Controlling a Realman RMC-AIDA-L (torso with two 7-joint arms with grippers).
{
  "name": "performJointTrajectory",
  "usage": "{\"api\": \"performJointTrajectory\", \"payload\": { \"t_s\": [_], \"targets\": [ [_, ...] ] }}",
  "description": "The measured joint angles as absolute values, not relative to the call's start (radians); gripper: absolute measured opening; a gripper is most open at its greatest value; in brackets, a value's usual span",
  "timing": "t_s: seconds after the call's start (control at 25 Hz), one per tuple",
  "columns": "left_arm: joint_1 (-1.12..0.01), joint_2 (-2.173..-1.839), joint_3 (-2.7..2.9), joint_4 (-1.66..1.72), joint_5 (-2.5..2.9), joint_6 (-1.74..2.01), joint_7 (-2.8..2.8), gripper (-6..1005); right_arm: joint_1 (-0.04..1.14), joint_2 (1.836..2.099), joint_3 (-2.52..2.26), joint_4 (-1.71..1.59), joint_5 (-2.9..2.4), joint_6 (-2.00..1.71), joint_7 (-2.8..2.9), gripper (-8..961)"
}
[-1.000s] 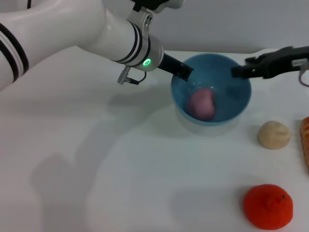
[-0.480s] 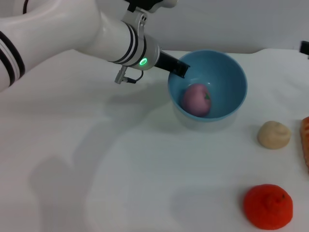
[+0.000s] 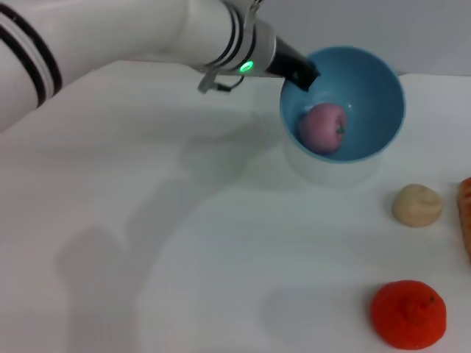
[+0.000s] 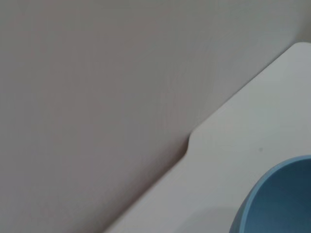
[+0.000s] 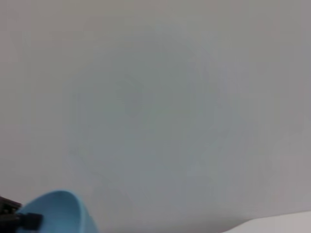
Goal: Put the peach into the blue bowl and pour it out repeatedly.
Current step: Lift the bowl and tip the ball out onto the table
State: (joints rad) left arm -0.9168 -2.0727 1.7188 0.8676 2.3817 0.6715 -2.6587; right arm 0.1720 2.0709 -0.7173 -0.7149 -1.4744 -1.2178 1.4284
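Left gripper (image 3: 303,74) is clamped on the left rim of the blue bowl (image 3: 375,95), holding it raised and tilted above the white table (image 3: 184,243), its shadow lying on the surface beneath. Inside the bowl, the peach (image 3: 322,128) rests against the lower wall. Further right, a beige lumpy ball (image 3: 417,204) sits on the table, with an orange-red fruit (image 3: 408,314) nearer the front edge.
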Motion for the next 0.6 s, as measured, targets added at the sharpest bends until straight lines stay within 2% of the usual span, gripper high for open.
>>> {"api": "performJointTrajectory", "payload": {
  "t_s": [0.32, 0.6],
  "targets": [
    [-0.945, -2.077, 1.889, 0.969, 2.687, 0.623, -2.667, -2, 0.143, 2.07, -0.582, -0.479, -1.356, -1.261, 1.178, 790],
    [-0.881, -2.078, 2.079, 1.024, 2.884, 0.419, -2.664, -2, 0.141, 2.072, -0.574, -0.449, -1.354, -1.261, 1.165, 790]
  ]
}}
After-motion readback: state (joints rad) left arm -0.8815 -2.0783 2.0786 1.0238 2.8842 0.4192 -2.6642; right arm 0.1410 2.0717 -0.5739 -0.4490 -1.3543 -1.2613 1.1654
